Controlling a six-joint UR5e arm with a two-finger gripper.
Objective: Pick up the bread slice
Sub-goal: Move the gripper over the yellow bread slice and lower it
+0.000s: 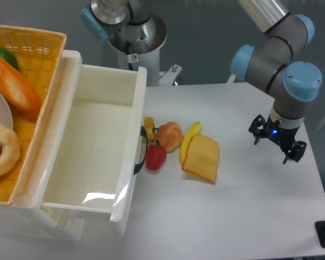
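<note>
While the gripper [275, 145] hangs over the right side of the white table [249, 216], its two dark fingers sit spread and carry nothing. Now look across to the bread slice [201, 157]: it lies flat, well apart from the claw, off toward the image left and a touch nearer the camera. Squarish, pale yellow-orange face, darker crust edge, smooth and plastic-looking, its slightly longer side running away from the camera. Tight company, though: a curved yellow banana [188, 141] touches its left edge, with a rounded orange fruit [170, 135] and a glossy red pepper [155, 156] just beyond, beside the open white drawer [92, 151]. I'd judge the right edge the freer approach.
</note>
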